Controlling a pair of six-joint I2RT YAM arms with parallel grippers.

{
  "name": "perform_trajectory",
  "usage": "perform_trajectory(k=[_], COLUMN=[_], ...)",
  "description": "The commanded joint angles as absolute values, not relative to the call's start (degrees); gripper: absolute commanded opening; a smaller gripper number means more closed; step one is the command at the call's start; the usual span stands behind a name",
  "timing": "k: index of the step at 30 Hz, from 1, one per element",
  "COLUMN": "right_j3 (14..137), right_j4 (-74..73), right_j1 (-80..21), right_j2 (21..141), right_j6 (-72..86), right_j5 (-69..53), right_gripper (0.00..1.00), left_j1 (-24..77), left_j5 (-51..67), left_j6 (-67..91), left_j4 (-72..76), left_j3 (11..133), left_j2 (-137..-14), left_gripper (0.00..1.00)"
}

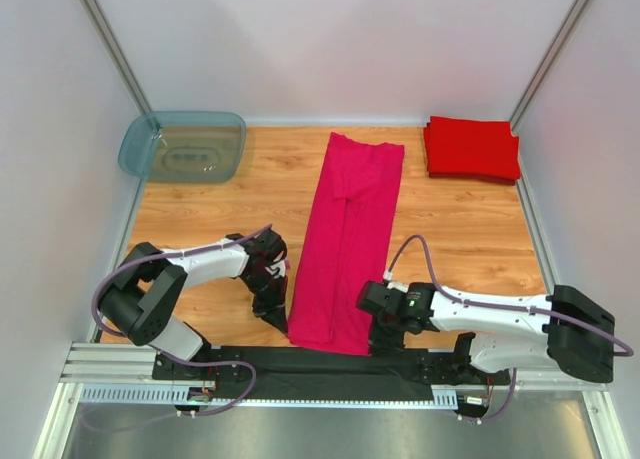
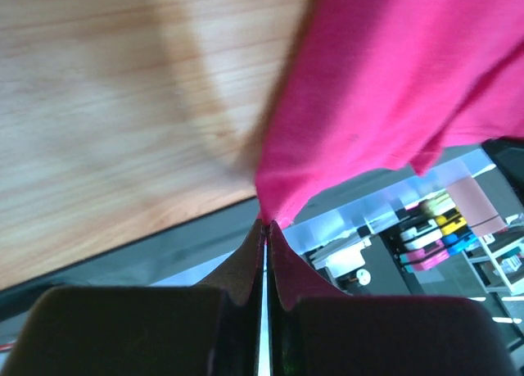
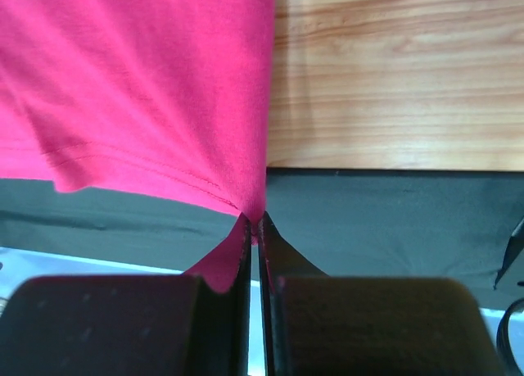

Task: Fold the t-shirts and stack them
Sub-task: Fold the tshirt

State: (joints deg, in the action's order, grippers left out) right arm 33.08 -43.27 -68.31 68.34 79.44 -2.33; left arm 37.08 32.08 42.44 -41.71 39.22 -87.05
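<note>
desk: what have you got in hand?

me: both claws are clenched on cloth. my left claw (image 2: 264, 225) has its jaws pressed together on the near-left corner of the magenta shirt (image 1: 350, 229). my right claw (image 3: 252, 220) pinches the near-right corner the same way. the hem between them looks lifted a little off the table (image 1: 460, 229).

desk: which step is that?

me: the crosswise fold, i'd say. the shirt is already a long narrow strip running straight away from both claws, so the lengthwise folding looks done. the next move, as i judge it, calls for carrying both corners forward together and level, then laying the near hem onto the far one. if one claw leads the other, the fold will skew.

desk: and the count?

me: one magenta shirt, held between the claws. far ahead and to the right of my right claw sits one red stack (image 1: 470, 147). how many shirts are in it i cannot tell. far ahead of my left claw, off to its left, is one tub (image 1: 183, 146).
</note>
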Motion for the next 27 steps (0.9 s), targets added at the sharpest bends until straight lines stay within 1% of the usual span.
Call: perform_trajectory(k=[1,5,8,11,15,21,22,23,24,27], right_j3=[36.8,41.0,43.0,45.6,51.1,63.2,66.8,68.4,70.2,76.7], right_j4=[-47.7,-51.0,-52.9,-54.0,-54.5,-58.9,-59.1,-59.8,-60.1,-61.1], right_j1=[-68.2,-67.6,-65.1,-59.6,-47.7,-34.4,-33.0,-30.2,-28.8,-24.5], right_j2=[68.1,70.6,71.9,72.8,75.6,86.0,87.8,89.2,92.3,98.1], right_j6=[79.0,76.7,74.4,69.0,57.3,42.9,39.7,38.4,36.9,32.1], right_j5=[-0.2,-0.1,-0.2,-0.6,-2.5,-2.1,-2.5,-2.7,-3.0,-3.3], right_gripper=[0.0,0.0,0.0,0.0,0.0,0.0,0.0,0.0,0.0,0.0], left_j1=[37.4,37.1,36.2,33.9,30.9,26.9,26.5,25.8,25.5,24.2], left_j5=[33.0,31.1,31.0,30.4,29.4,30.8,30.9,31.4,31.5,29.7], left_j6=[44.0,42.7,42.1,41.6,40.2,39.8,39.9,40.0,40.3,40.5], left_j4=[-45.5,-49.4,-51.2,-52.7,-55.9,-59.7,-60.9,-61.5,-63.4,-67.1], left_j3=[44.4,49.7,53.6,57.6,65.5,85.0,90.8,93.9,100.1,109.7], left_j2=[-85.8,-88.8,-91.8,-94.5,-101.7,-113.8,-115.5,-117.2,-120.9,-128.1], left_gripper=[0.0,0.0,0.0,0.0,0.0,0.0,0.0,0.0,0.0,0.0])
